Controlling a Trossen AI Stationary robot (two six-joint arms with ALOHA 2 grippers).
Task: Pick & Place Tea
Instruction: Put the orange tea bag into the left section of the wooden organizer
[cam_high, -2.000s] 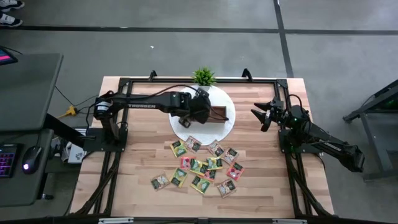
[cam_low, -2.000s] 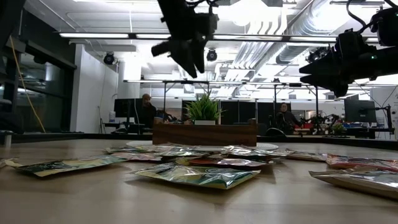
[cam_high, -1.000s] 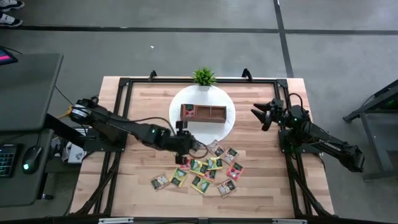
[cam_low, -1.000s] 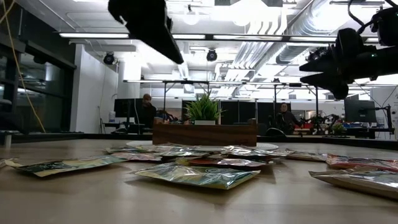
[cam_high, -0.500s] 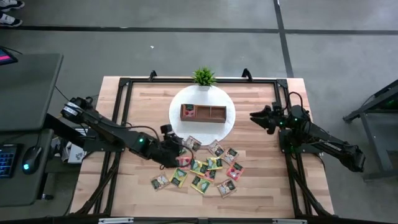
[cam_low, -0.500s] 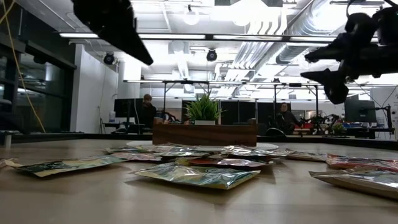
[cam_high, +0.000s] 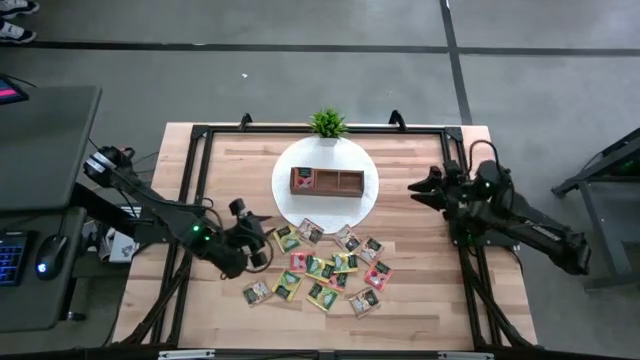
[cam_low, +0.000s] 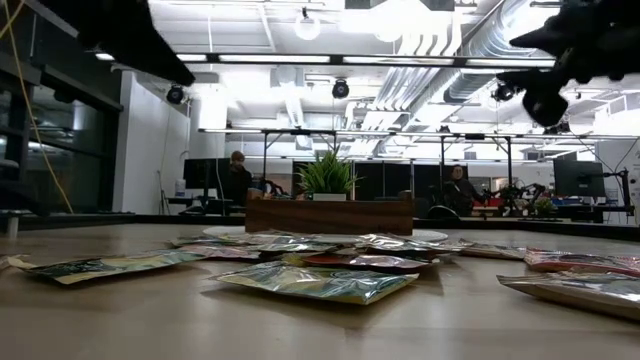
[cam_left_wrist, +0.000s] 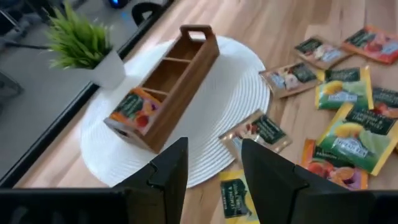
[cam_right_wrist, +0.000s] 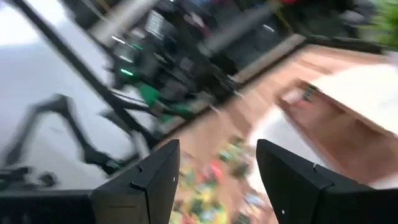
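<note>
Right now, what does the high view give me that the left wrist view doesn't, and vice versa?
Only the high view: the right gripper, open and empty, raised beside the white mat's right edge, plus the whole sachet cluster on the table and the left gripper at the cluster's left edge.

Only the left wrist view: the print on the wrappers, and one sachet seen close in the wooden tray's end compartment, the other two compartments empty.

Both: tray, mat, potted plant, loose sachets.

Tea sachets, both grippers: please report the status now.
Left gripper open, empty, beside the tea sachets. Right gripper open, empty, moving at the table's right. One sachet in the tray. Nothing in the way.
</note>
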